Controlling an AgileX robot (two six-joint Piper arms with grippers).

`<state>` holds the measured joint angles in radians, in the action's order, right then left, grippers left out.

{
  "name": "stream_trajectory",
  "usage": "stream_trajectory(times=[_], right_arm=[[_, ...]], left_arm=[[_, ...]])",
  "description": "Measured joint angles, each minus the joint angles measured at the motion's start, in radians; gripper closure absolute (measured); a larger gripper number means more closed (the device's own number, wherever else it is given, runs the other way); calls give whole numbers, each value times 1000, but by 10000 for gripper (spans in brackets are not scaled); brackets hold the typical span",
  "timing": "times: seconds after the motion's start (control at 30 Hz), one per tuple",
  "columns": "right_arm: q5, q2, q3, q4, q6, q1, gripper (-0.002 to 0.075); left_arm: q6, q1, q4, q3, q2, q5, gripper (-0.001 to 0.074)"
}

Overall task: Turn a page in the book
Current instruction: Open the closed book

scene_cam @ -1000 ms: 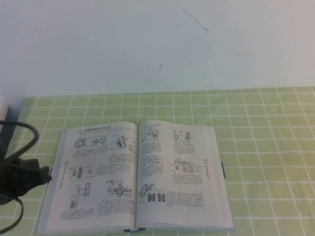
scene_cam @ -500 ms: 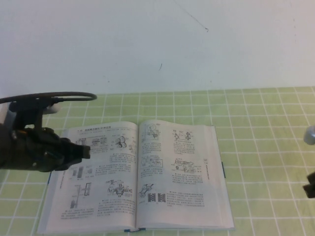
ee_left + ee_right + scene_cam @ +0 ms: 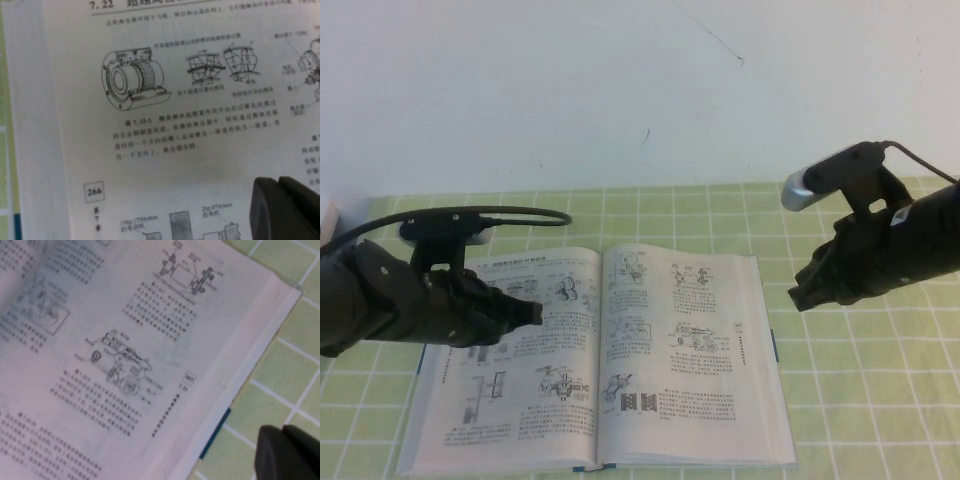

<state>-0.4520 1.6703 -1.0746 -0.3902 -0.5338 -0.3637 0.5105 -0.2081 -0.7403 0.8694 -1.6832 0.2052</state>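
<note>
The book (image 3: pixel 650 400) lies open and flat on the green checked cloth, with white pages of machine drawings and text. Its right-hand page (image 3: pixel 692 340) lies flat, and a thin blue cover edge (image 3: pixel 773 345) shows beside it. My left gripper (image 3: pixel 533 312) is shut and empty, hovering over the left-hand page (image 3: pixel 165 125) near page number 266. My right gripper (image 3: pixel 800 297) is shut and empty, above the cloth just right of the book's right edge. In the right wrist view its fingers (image 3: pixel 287 455) sit over the cloth beside the blue edge (image 3: pixel 216 434).
A green checked tablecloth (image 3: pixel 880 400) covers the table up to a white wall (image 3: pixel 620 90). A white object (image 3: pixel 326 215) shows at the far left edge. The left arm's black cable (image 3: pixel 505 211) loops above the book's top left corner.
The left arm has moved down and right over the left-hand page. The right arm has come in from the right edge to beside the book. The book has not moved.
</note>
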Motion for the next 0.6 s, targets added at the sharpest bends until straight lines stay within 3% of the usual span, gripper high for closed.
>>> stream_trajectory(times=[0.17, 0.23, 0.43, 0.6], right_arm=[[77, 95, -6, -99, 35, 0, 712], [72, 131, -26, -136, 28, 0, 657], [-21, 224, -113, -218, 26, 0, 375], [-104, 274, -159, -275, 25, 0, 308]], left_arm=[[0, 0, -49, 4, -63, -8, 738], [0, 0, -54, 4, -85, -15, 738], [0, 0, -66, 15, -106, -13, 738], [0, 0, -71, 15, -113, -13, 738]])
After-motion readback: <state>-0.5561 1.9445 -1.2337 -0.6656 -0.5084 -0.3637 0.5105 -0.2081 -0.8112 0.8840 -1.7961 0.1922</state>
